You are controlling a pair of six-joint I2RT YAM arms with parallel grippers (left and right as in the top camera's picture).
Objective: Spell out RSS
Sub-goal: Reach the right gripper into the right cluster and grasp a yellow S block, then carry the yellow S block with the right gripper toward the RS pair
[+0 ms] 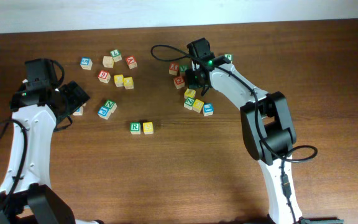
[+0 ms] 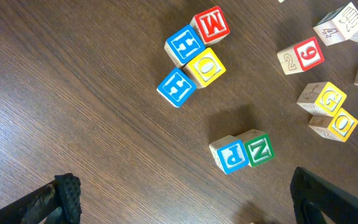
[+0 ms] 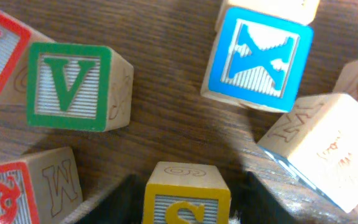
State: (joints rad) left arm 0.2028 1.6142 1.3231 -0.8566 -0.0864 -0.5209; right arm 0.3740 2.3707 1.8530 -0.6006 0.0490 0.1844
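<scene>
Right gripper (image 3: 186,214): the jaws bracket the yellow S block (image 3: 187,196), hard by both its sides. Whether they bite yet, I cannot tell. The block sits in the crowded cluster toward the table's (image 1: 185,180) far edge, right of middle.

Just beyond it: a pale tilted block (image 3: 319,149) close by one finger, a green V block (image 3: 70,84), and a blue X block (image 3: 260,59).

Risk: a loose or off-centre pinch lets S twist or drop on lifting. A finger catching the pale block would drag it along.

Farther off, mid-table: green R block (image 1: 135,127) close beside a second yellow block (image 1: 148,127).

Risk: setting S down too close shoves that row crooked.

Left gripper (image 2: 182,186): jaws wide apart, empty, toward the left edge.
</scene>
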